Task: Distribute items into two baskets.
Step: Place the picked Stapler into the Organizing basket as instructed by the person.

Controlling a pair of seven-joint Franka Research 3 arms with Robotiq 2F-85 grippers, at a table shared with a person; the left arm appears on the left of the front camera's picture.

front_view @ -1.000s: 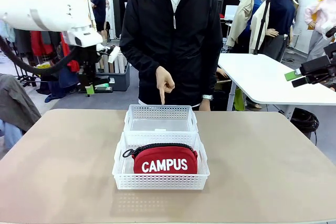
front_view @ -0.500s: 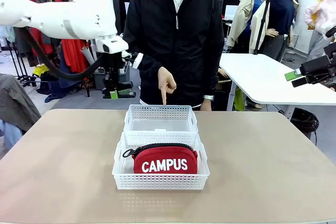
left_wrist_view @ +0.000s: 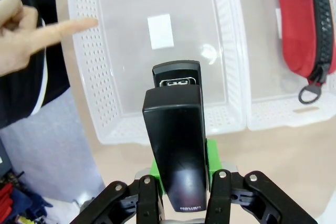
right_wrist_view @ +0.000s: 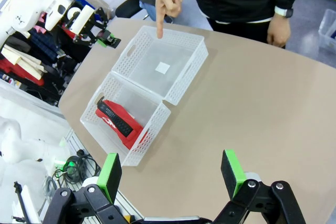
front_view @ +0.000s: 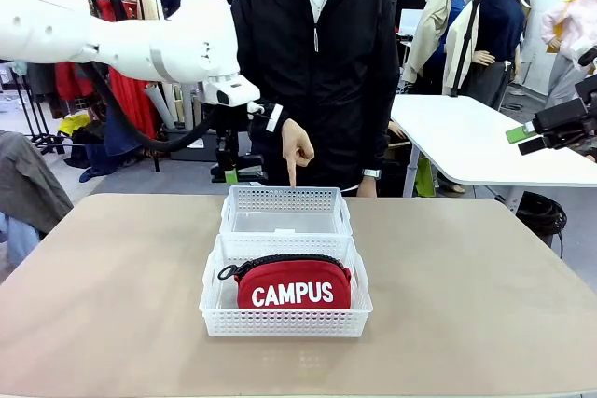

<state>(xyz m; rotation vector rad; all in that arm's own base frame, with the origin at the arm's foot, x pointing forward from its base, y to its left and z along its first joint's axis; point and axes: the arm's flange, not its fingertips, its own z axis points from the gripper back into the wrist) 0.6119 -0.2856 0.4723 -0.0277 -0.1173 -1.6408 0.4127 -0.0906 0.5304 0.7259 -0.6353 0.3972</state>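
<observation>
Left gripper [left_wrist_view: 178, 182] clenches the black stapler [left_wrist_view: 176, 140] above the far basket [left_wrist_view: 89, 98]; right gripper [right_wrist_view: 173, 179] hangs released at three o'clock.

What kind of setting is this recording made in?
Probably an indoor lab or workshop shared with clothing storage: a clothes rack hangs behind the tan table, a white table stands beyond, and the left gripper carries a stapler.

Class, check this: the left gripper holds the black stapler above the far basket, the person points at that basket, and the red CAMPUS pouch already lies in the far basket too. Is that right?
Not quite. The pouch lies in the near basket, as the front view shows; the far basket holds nothing. The left gripper holding the stapler and the pointing hand are right.
</observation>
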